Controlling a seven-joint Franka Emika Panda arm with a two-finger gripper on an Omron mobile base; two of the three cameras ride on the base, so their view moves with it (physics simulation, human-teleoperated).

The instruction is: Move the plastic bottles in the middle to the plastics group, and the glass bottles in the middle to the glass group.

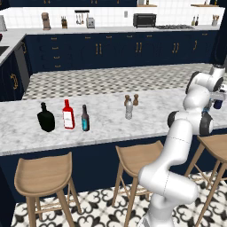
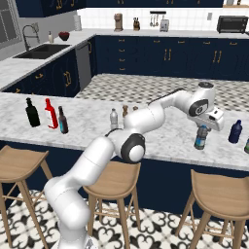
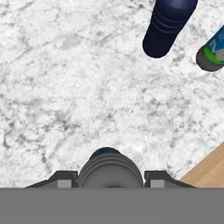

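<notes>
My gripper [image 2: 204,128] is at the right end of the marble counter [image 2: 165,131], its fingers open around the top of the blue-label plastic bottle [image 2: 200,138], which stands upright. In the hand view the bottle's grey shoulder fills the gap between the fingertips [image 3: 65,179]. The navy-blue bottle [image 2: 235,131] [image 3: 168,26] stands a short way to its right. The clear plastic bottle [image 1: 128,109] [image 2: 114,119] stands mid-counter. At the left end, the slim dark bottle with the teal label [image 1: 85,119] stands beside the red bottle [image 1: 68,115] and the squat black bottle [image 1: 45,119].
Two brown shakers [image 1: 135,99] stand just behind the clear bottle. Another bottle with a green and blue label [image 3: 212,52] stands at the counter's far right, past the navy one. Wooden stools [image 1: 137,159] line the near side, below the counter edge.
</notes>
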